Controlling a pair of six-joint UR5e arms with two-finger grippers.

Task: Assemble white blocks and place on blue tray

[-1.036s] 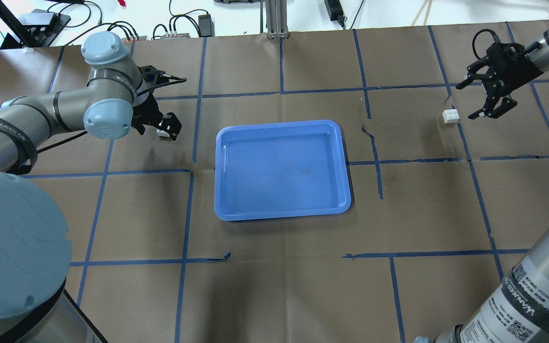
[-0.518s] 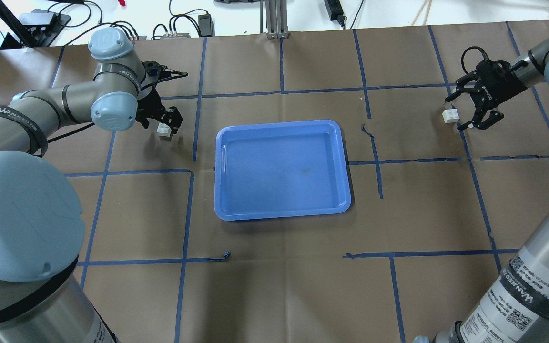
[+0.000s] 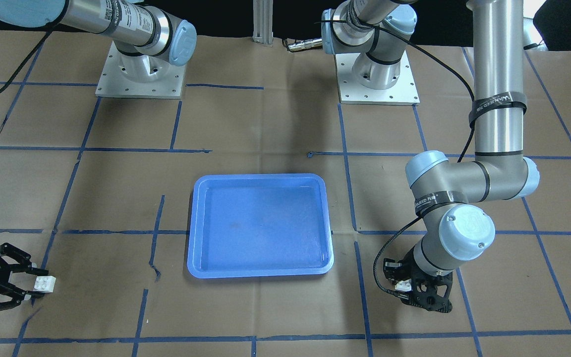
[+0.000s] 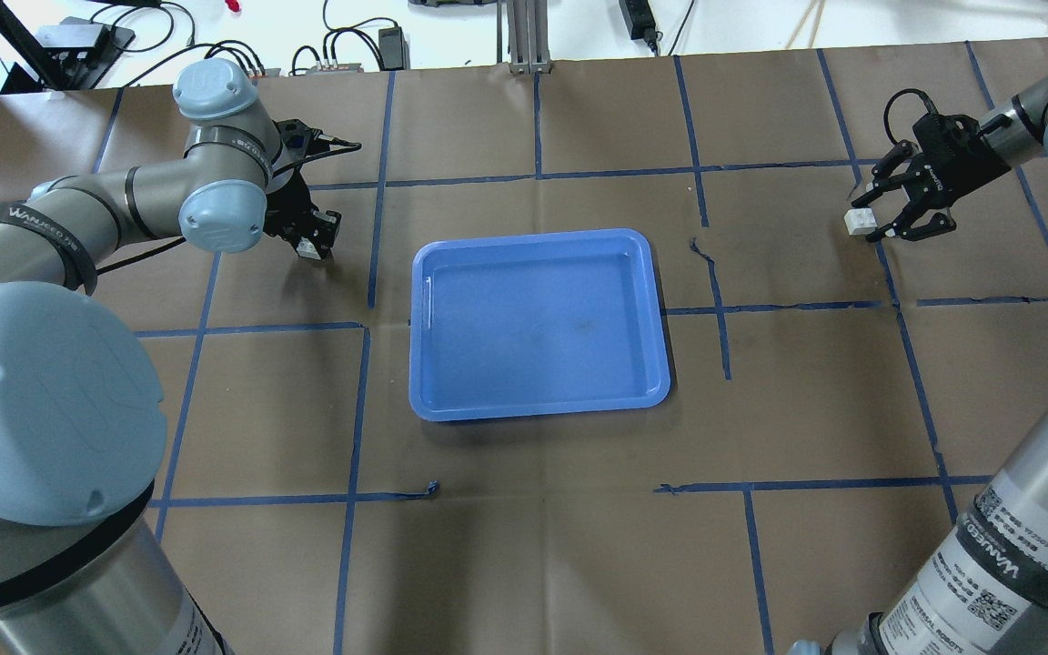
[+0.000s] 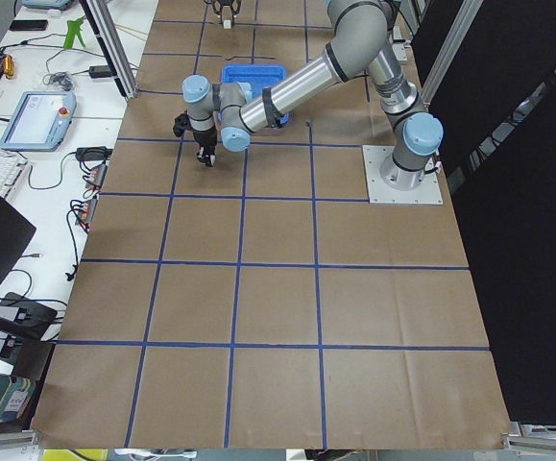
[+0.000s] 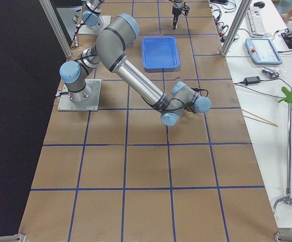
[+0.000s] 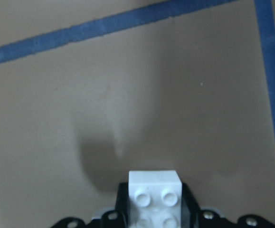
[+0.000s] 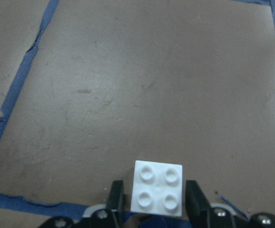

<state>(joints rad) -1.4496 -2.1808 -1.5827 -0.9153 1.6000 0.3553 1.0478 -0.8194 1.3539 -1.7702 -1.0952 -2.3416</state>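
Note:
The blue tray lies at the table's middle, with nothing in it; it also shows in the front view. One white block sits left of the tray between the fingers of my left gripper. In the left wrist view the fingers press both sides of the block. The other white block lies on the paper far right of the tray. My right gripper is open and straddles it, with small gaps beside the block in the right wrist view.
Brown paper with blue tape lines covers the table. Torn tape ends lie right of the tray. Cables and power bricks sit beyond the far edge. The arm bases stand on the robot's side.
My right gripper has moved down until its open fingers straddle the right block. My left gripper has shifted slightly and closed in around the left block.

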